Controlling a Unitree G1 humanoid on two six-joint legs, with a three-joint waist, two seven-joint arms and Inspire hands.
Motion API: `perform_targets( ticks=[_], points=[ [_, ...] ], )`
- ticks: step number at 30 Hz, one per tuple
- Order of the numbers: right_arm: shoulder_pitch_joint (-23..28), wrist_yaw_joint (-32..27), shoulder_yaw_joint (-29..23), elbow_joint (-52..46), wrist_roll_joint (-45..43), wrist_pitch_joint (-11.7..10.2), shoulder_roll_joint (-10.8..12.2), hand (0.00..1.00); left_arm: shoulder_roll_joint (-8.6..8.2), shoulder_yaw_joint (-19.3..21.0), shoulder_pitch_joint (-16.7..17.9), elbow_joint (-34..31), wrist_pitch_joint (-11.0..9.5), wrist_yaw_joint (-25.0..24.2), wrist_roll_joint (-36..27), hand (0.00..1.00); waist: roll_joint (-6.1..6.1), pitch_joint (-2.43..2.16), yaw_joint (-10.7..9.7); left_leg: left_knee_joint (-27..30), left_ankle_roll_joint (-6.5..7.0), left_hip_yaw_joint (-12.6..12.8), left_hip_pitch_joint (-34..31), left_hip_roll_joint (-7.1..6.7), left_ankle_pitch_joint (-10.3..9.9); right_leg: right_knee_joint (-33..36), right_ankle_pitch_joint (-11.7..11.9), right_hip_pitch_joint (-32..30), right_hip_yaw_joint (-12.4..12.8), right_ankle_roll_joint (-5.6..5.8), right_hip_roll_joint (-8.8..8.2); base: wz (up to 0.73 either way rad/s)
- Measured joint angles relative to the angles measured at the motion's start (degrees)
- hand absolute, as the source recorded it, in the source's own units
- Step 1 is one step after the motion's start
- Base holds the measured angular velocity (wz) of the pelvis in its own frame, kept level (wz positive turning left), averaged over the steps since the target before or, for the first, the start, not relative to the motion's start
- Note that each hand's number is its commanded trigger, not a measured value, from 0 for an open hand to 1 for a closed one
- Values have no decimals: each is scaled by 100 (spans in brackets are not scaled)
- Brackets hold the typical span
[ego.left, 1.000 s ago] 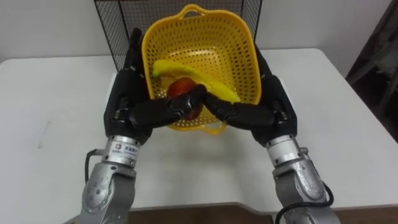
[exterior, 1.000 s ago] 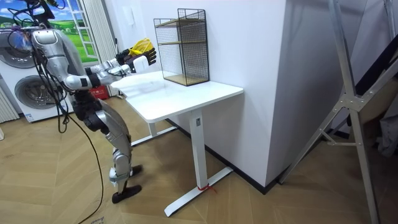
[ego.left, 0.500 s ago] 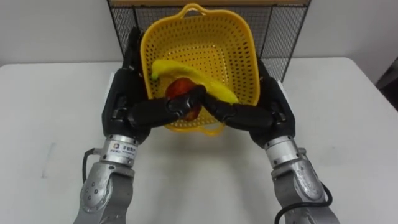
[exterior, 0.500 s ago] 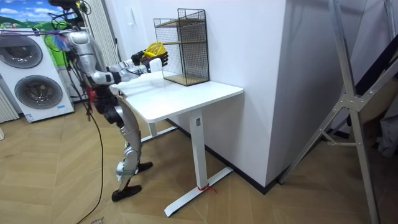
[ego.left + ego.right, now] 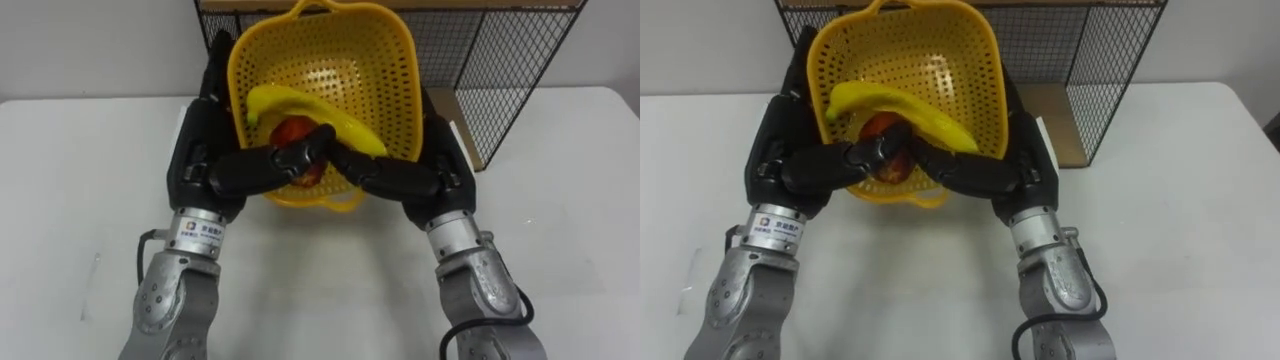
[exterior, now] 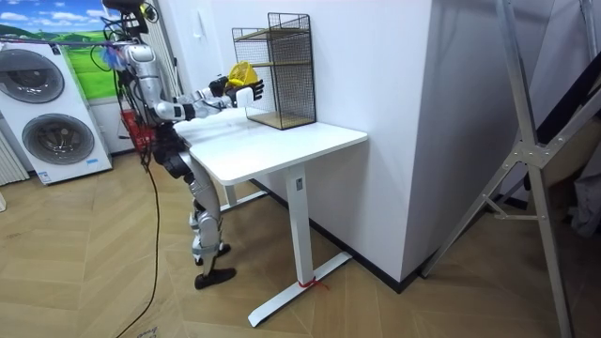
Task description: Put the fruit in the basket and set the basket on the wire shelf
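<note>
A yellow perforated basket (image 5: pixel 330 60) hangs tilted above the white table (image 5: pixel 80 180), held between both my hands. Inside lie a yellow banana (image 5: pixel 310 110) and a red fruit (image 5: pixel 295 135) under it. My left hand (image 5: pixel 205 150) clasps the basket's left side, its thumb hooked over the near rim. On the other side my right hand (image 5: pixel 435 160) grips the same way. Just behind the basket stands the black wire shelf (image 5: pixel 500 60). In the room view the basket (image 6: pixel 241 73) is raised right beside the shelf (image 6: pixel 277 70).
The shelf's wooden floor (image 5: pixel 465 120) shows to the right of my right hand. I stand at the table's end on the room view's left, arms stretched forward. Washing machines (image 6: pixel 52 113) stand behind me.
I have stepped closer to the table and straightened up. The basket has travelled with both hands up to the wire shelf, and more of the shelf now shows on the right.
</note>
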Motion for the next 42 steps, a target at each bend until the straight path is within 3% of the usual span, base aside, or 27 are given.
perform_targets(
  ticks=[4, 12, 21, 26, 35, 42],
  points=[
    [-1, 0, -6, -1, -52, 0, 20, 0, 4, -2, -1, -1, 0, 0, 4, 0, -42, -90, -32, -190, -47, 7, 66, 75, 126, -327, 189, 114, -20, -48, 102, -3],
    [4, -130, 12, -5, -115, 2, 38, 0, 21, -29, -5, -1, 8, -1, -1, 0, -21, -77, -152, -281, -62, -25, 142, 139, 160, -642, 282, 315, -118, -76, 173, 2],
    [3, -341, 19, -3, -105, 10, 42, 0, 25, -105, -17, 13, 81, -1, -36, 0, -2, -29, -201, -456, -77, -51, 150, 157, 238, -947, 430, 392, -143, -91, 231, 0],
    [3, -410, 74, 33, -93, 10, 40, 0, 31, -139, -39, 434, 112, 11, -35, 0, 11, -15, -293, -539, -105, -51, 216, 163, 261, -1116, 506, 486, -122, -83, 262, -3],
    [8, -443, 137, 728, -95, 73, 27, 0, 37, -269, -48, 1118, 181, 96, -28, 0, 40, 6, -274, -886, -130, 34, 385, 158, 418, -1439, 688, 598, -4, -79, 309, -6],
    [14, -445, 193, 1235, 149, 292, -23, 0, 27, -313, -88, 1759, 441, 96, -31, 0, 46, 10, -276, -960, -139, 49, 403, 164, 457, -1495, 739, 602, 8, -101, 321, -1]
  ],
)
